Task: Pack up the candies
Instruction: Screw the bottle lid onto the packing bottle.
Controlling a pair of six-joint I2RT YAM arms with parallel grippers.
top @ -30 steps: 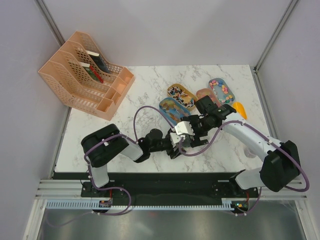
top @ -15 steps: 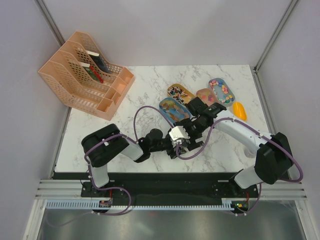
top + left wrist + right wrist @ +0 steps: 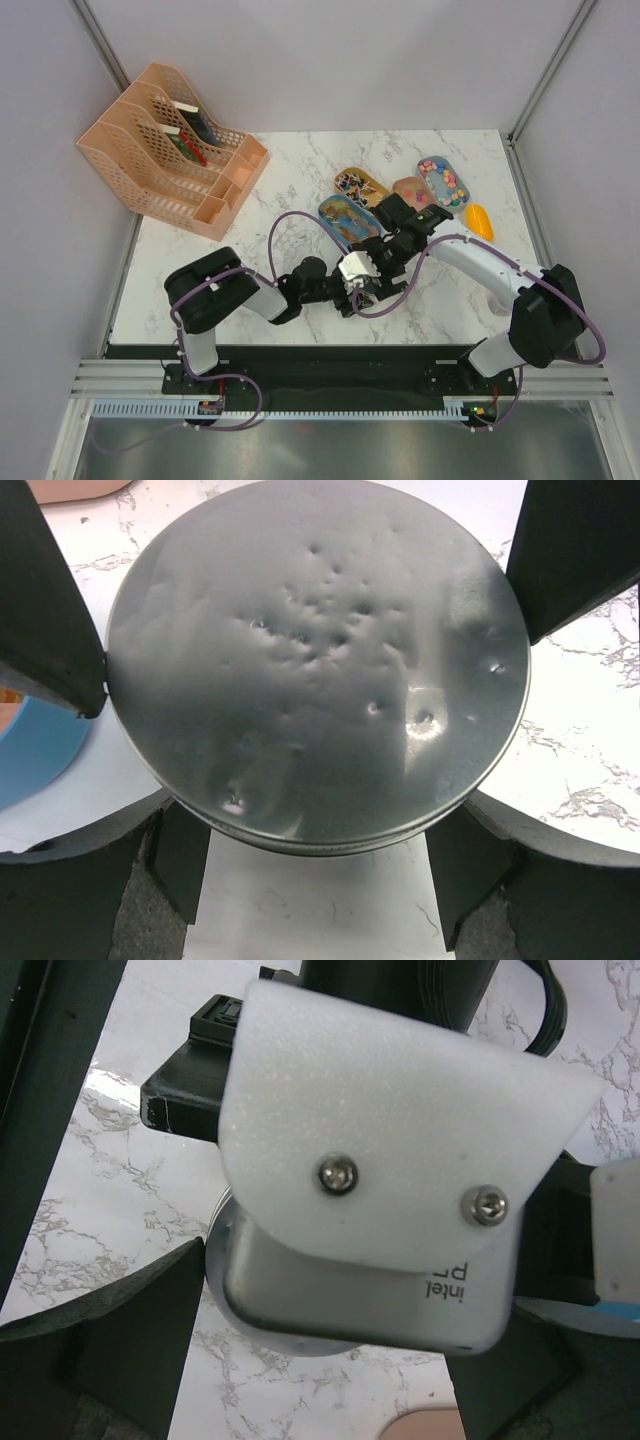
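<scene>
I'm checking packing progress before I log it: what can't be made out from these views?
- Left wrist: the round metal tin fills the frame; lid or base, and any contents, unclear.
- Right wrist: the left arm's camera blocks most of the table beneath.
- Top view: the candies are too small to count; that camera largely covers the tin.

From above and behind, the top camera overlooks the marble table (image 3: 300, 170), which both wrist cameras see close up.
</scene>
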